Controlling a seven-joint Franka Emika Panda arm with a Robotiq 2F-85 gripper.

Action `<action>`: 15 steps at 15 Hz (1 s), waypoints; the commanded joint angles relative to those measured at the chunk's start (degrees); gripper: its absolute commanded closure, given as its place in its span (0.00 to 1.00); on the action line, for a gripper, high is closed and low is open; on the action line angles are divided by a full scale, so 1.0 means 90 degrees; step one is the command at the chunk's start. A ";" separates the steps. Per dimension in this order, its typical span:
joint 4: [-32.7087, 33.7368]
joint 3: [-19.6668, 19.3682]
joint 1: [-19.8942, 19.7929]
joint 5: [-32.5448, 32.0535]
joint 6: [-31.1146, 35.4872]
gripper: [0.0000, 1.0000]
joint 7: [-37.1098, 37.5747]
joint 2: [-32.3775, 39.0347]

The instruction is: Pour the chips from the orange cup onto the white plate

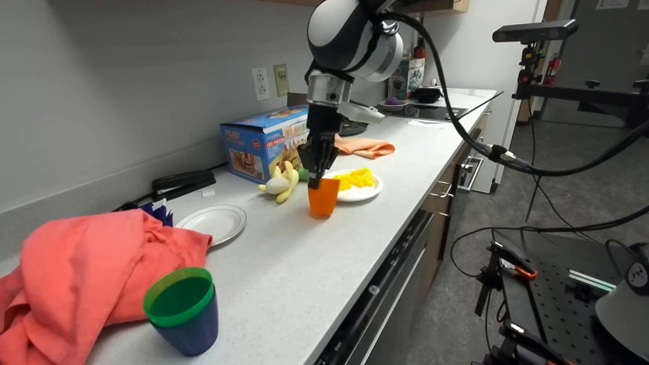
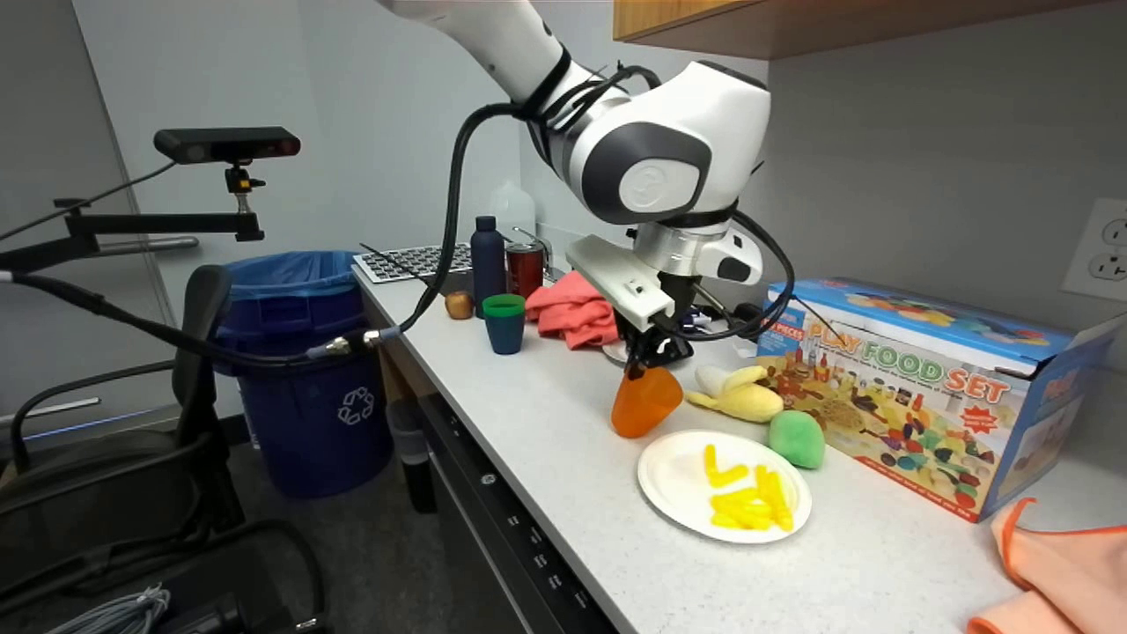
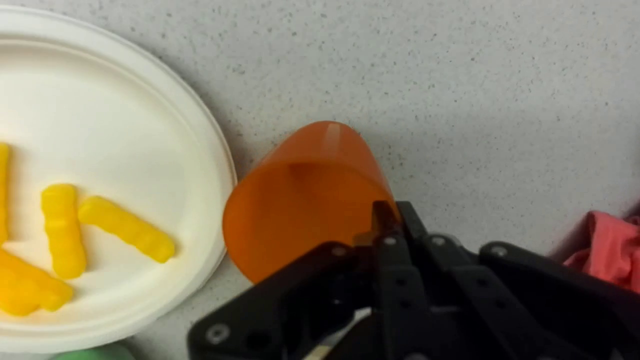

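My gripper pinches the tapered orange plastic cup by its rim, tilted just beside the round white plate where stubby yellow chips lie; let go at this lean and it could topple, jolting them!

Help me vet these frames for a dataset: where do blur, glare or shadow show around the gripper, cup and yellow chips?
Wrist view: the gripper looks soft, a pale glare streak marks the orange cup, and a faint shadow falls on the counter beside it; in both exterior views, the yellow chips look overexposed, with little detail.
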 commanded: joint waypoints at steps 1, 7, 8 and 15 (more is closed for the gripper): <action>-0.0788 0.0109 0.0139 -0.0654 0.1008 0.99 -0.0387 -0.0412; -0.1279 0.0146 0.0280 -0.1692 0.1742 0.99 -0.0069 -0.0713; -0.1311 0.0154 0.0282 -0.1755 0.1767 0.99 -0.0067 -0.0736; -0.1121 0.0186 0.0224 -0.1659 0.1599 0.96 -0.0135 -0.0566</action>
